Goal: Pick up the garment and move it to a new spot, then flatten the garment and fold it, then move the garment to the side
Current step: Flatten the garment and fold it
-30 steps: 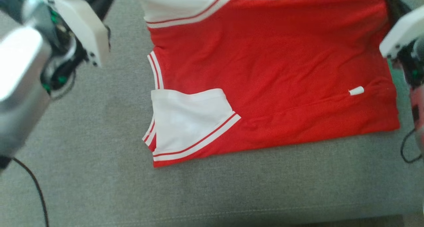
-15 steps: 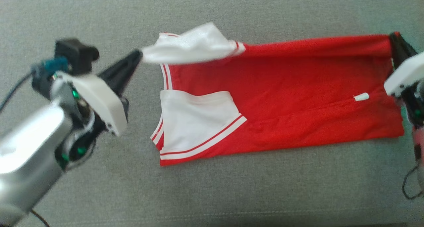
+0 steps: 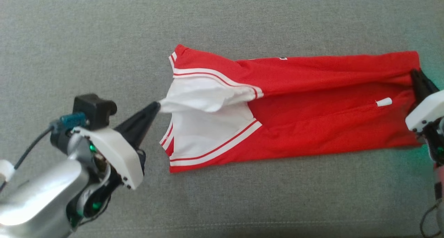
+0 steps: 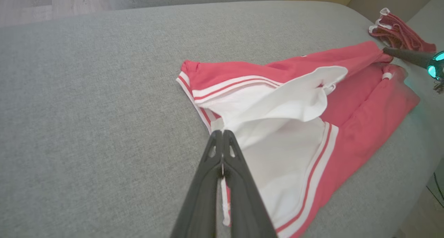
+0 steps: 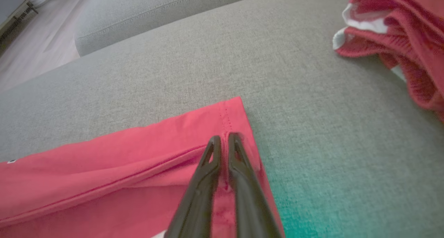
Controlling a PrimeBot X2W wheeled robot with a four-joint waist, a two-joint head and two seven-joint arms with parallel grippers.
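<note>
This looks like a home living room. The work surface is a wide sofa seat (image 3: 104, 40) in grey woven upholstery, with a stitched seam along its near edge. Beyond it, the right wrist view shows a second grey cushion (image 5: 156, 9) and a pale wooden floor (image 5: 41, 54). A red and white garment (image 3: 312, 127) lies spread on the seat, with more crumpled clothes (image 5: 399, 33) off to its right.

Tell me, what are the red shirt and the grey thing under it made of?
The red shirt looks like soft, matte knit cloth: it creases and drapes limply. The grey surface looks like coarse woven upholstery, judging by its speckled weave and stitched seam.
</note>
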